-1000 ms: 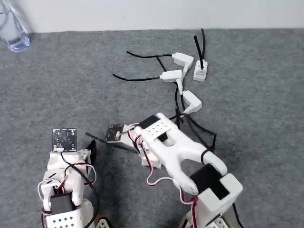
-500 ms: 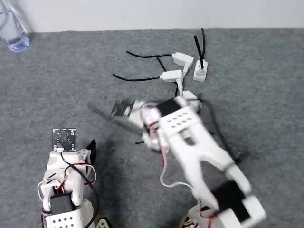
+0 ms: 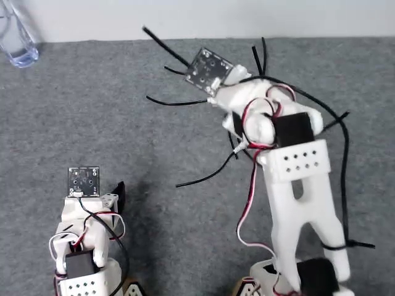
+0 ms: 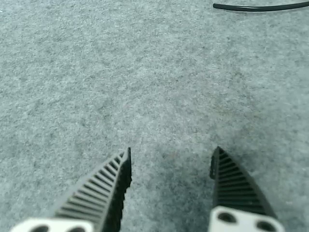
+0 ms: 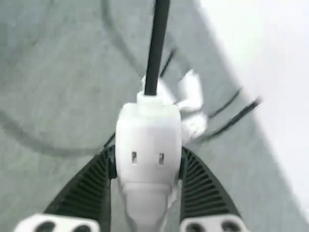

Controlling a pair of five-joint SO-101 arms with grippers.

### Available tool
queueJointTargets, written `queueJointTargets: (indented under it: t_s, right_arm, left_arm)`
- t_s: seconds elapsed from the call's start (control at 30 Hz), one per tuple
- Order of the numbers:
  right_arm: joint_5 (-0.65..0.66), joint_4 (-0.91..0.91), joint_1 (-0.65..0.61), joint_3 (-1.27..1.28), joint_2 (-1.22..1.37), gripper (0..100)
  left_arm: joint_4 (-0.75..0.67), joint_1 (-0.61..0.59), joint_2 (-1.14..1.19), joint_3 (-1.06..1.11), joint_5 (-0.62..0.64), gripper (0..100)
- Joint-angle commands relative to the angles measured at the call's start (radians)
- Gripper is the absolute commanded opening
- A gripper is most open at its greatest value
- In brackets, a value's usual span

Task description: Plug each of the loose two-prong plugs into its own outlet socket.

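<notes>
Surface: grey carpet-like mat [image 3: 92, 111], with a white wall strip [image 3: 185, 18] along the far edge.

Arms: two. The left arm [image 3: 83, 246] is folded up at the near edge. The right arm [image 3: 296, 179] is stretched out to the far side, over the cable tangle.

Black cables [image 3: 179, 102]: several. They cross under the right arm, so I can't tell the exact number. One loose cable end [image 3: 203, 176] lies on the mat near the middle, beside the right arm.

Right gripper [image 5: 147, 159]: clamped on one white socket block [image 5: 148, 130], with a ribbed finger [image 5: 87, 193] touching each side. Two slots face the wrist camera. The socket cable [image 5: 157, 43] runs straight out of the block's far end. Beyond it are white connectors [image 5: 190, 99] on the mat near the wall edge. They're too blurred to count or to tell plug from socket.

Left gripper [image 4: 172, 152]: jaws partly open, holding nothing, bare mat below. A single black cable [image 4: 260, 7] crosses the mat farther out.

Containers: one clear vessel [image 3: 15, 37] at the far left corner, against the wall. Can't tell its contents.
</notes>
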Motion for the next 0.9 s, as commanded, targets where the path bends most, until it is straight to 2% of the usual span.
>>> queueJointTargets:
  t_s: [0.0,0.17,0.43,0.53,0.6,0.7,0.87]
  right_arm:
    - [0.014,-0.159,0.004,-0.043,0.058,0.7]
    - [0.014,-0.280,-0.036,-0.044,0.165,0.7]
    - [0.005,-0.237,-0.251,-0.043,0.163,0.8]
    - [-0.020,-0.252,-0.292,-0.041,0.171,0.8]
    - [-0.020,-0.283,-0.275,-0.041,0.177,0.8]
    - [-0.021,-0.320,-0.173,-0.043,0.180,0.8]
    - [-0.021,-0.553,-0.050,-0.003,0.246,0.8]
  left_arm:
    - [0.002,0.005,0.005,-0.007,-0.008,25]
    - [0.002,0.006,0.005,-0.007,-0.008,25]
    - [0.002,0.006,0.005,-0.007,-0.008,25]
    - [0.002,0.006,0.005,-0.007,-0.008,25]
    - [0.002,0.005,0.005,-0.007,-0.008,25]
    - [0.002,0.003,0.005,-0.007,-0.008,25]
    - [0.002,0.002,0.005,-0.007,-0.006,25]
